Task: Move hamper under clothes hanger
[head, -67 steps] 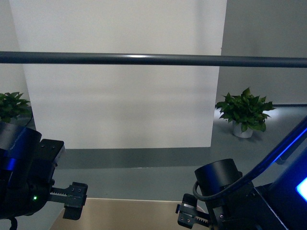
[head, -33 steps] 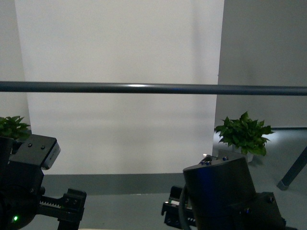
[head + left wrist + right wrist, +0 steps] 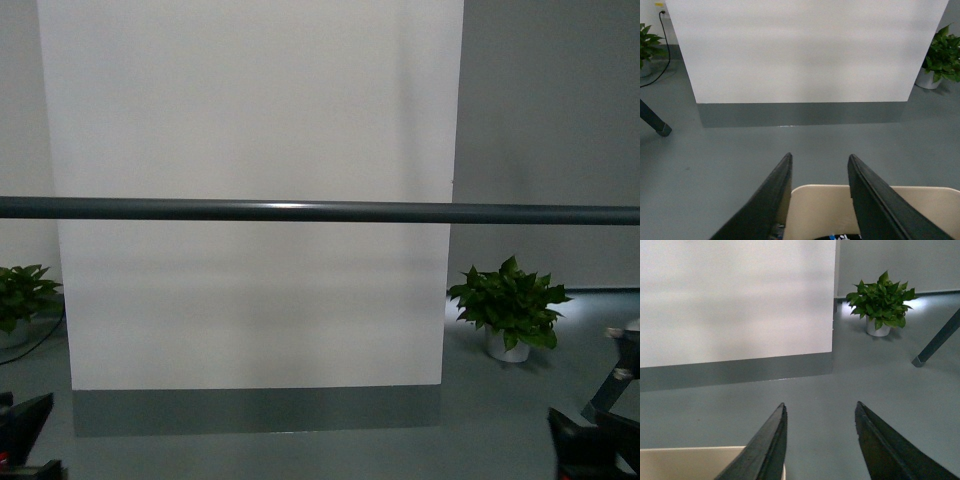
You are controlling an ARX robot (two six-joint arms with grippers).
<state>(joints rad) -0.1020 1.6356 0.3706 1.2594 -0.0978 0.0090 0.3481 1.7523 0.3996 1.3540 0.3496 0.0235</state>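
Clothes hanger [image 3: 320, 211]: its dark grey bar runs level across the whole front view, in front of a white wall panel [image 3: 250, 190]; one splayed leg foot [image 3: 655, 120] rests on the grey floor [image 3: 805, 142].
Hamper [image 3: 820, 210]: beige rim shows under the left gripper [image 3: 820, 192], between its fingers; a corner [image 3: 695, 462] also appears beside the right gripper [image 3: 821, 440]. Out of sight in the front view.
Left fingers [image 3: 765, 205]: spread apart, gripping nothing.
Right fingers [image 3: 880, 445]: spread apart, over bare floor, holding nothing.
Arms: only dark edges at the front view's lower corners.
Surroundings: a potted plant [image 3: 510, 305] stands on the floor right of the panel, another plant [image 3: 20, 300] to its left.
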